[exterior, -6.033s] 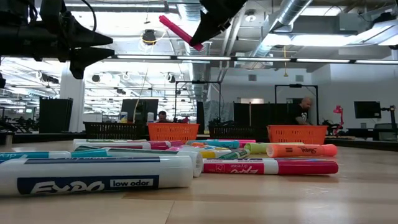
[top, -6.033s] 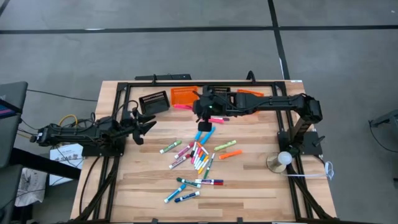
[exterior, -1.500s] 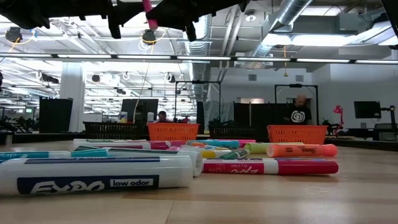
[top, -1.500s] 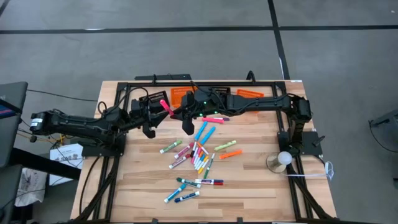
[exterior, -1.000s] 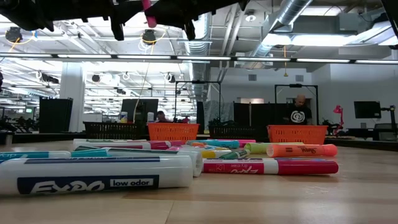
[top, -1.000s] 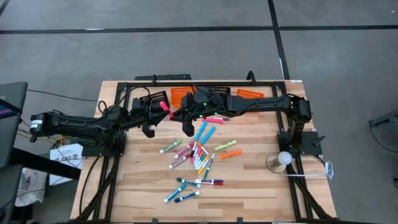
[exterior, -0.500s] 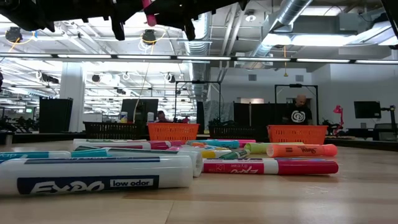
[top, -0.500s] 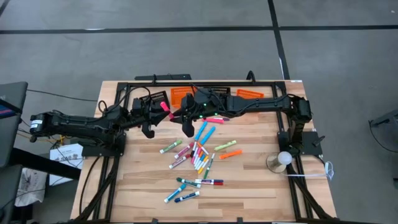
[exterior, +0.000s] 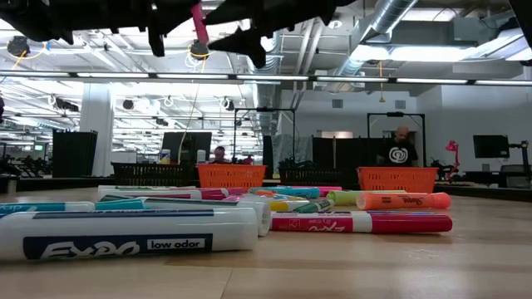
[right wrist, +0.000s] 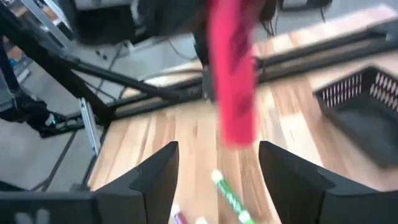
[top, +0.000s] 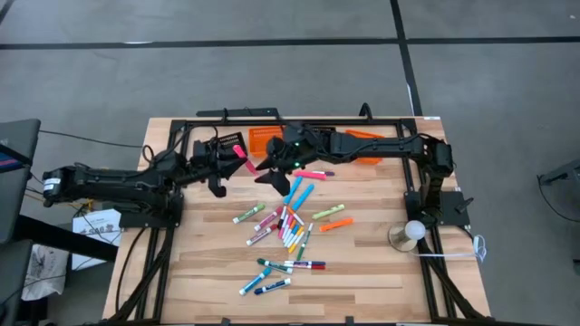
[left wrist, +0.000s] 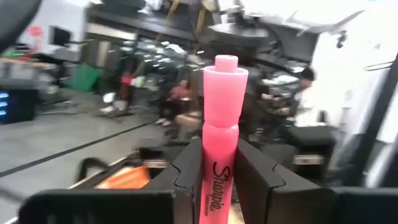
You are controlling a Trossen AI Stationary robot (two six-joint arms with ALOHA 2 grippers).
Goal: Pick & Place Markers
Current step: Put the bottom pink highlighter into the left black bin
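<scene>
A pink marker (top: 239, 152) is held above the table's far middle by my left gripper (top: 233, 160), which is shut on it; the left wrist view shows the marker (left wrist: 219, 118) between the two fingers. My right gripper (top: 265, 174) stands open just right of it, and its own view shows its fingers apart with the marker (right wrist: 233, 93) beyond them, untouched. The other markers (top: 288, 222) lie loose on the table in the middle, with a smaller group (top: 272, 276) nearer the front edge. My left gripper pinches the pink marker's printed barrel (left wrist: 216, 186) between its two fingers (left wrist: 186, 171). The fingers come in about level from the table's left. The marker stands roughly upright, lifted clear of the table, and its free end (left wrist: 225, 65) sticks out past the fingertips.
Orange baskets (top: 265, 138) (top: 364, 136) and a black one (top: 228, 143) stand along the far edge. A pink marker (top: 313, 173) and blue ones (top: 297, 192) lie under the right arm. A round-headed stand (top: 412, 231) is at the right. People show beyond the table.
My right gripper has opened and let go of the pink marker, and it has turned a lot at the wrist. The marker stays in my left gripper, still clear of the table.
</scene>
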